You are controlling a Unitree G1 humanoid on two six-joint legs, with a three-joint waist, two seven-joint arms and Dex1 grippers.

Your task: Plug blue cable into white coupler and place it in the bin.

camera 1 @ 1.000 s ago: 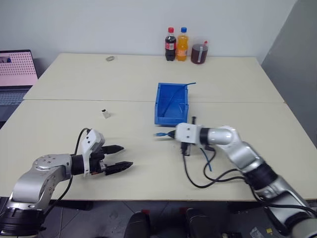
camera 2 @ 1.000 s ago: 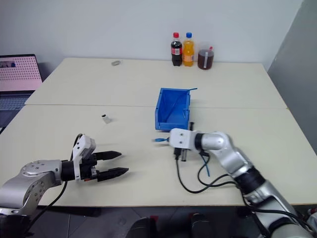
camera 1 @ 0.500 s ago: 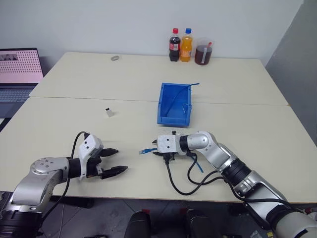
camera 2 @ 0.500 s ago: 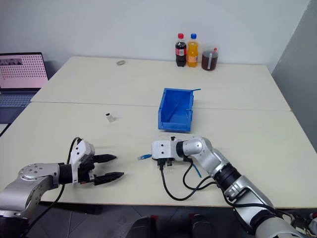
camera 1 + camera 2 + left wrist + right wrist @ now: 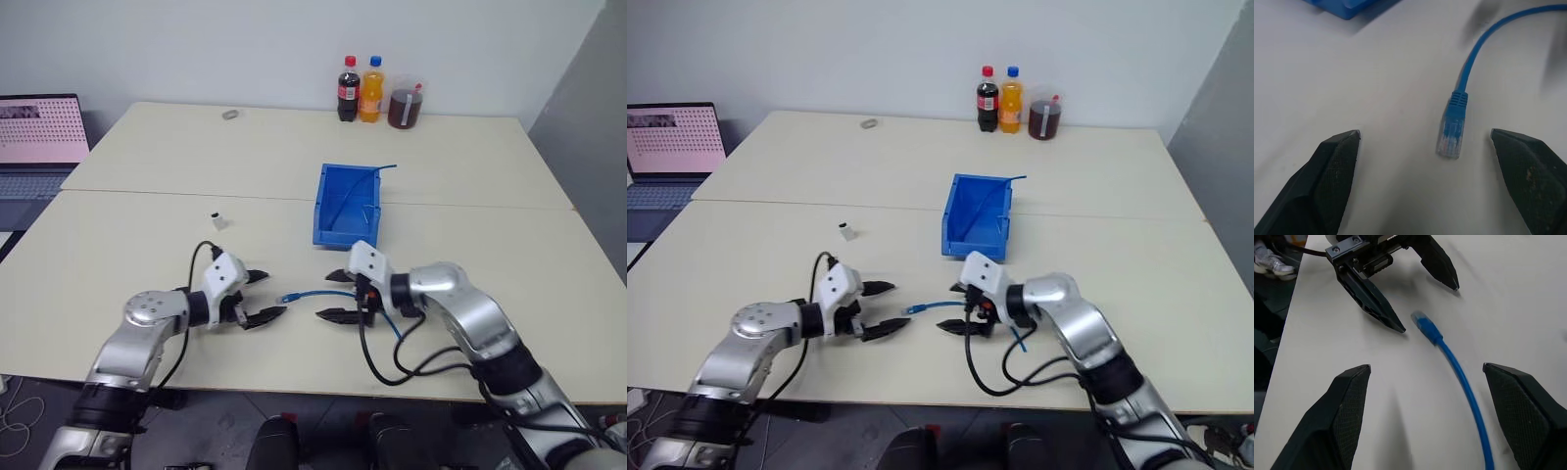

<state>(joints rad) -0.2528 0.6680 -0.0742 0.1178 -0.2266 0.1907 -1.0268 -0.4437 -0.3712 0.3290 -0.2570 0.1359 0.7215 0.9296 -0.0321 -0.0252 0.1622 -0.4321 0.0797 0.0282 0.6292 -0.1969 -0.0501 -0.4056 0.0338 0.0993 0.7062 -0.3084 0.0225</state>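
Table [image 5: 147, 225] with loose blue cable [image 5: 1452, 131], clear plug close-up between fingers [image 5: 1332, 161].

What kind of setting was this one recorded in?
Likely an office or lab room: pale tables pushed together against a plain wall, an open laptop at one side, and two drink bottles and a jug at the far edge.

Plain pale wall [image 5: 196, 49] behind; grey panel [image 5: 588, 88] at right. Two cream worktop [image 5: 196, 157] halves joined by a seam. Open laptop [image 5: 39, 132] at left edge, two drink bottles [image 5: 372, 93] and a jug at the far side.
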